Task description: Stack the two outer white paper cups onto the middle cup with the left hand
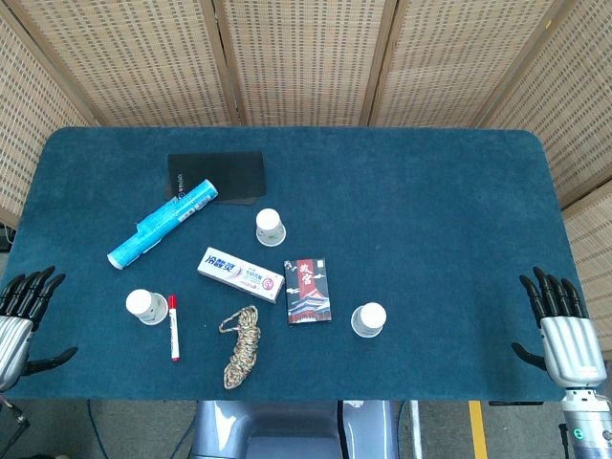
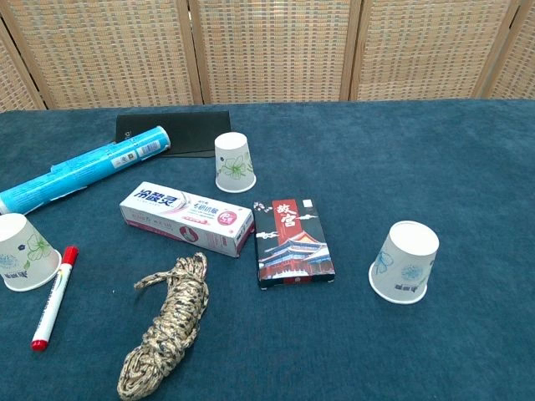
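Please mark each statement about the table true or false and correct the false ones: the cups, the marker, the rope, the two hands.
1. All three paper cups stand upside down. True: left cup, middle cup, right cup.
2. The red marker lies beside the right cup. False: it lies beside the left cup.
3. The left hand holds a cup. False: it is open at the table's edge and holds nothing.
4. The rope lies coiled in front of the toothpaste box. True.
5. The right hand is open and away from the cups. True.
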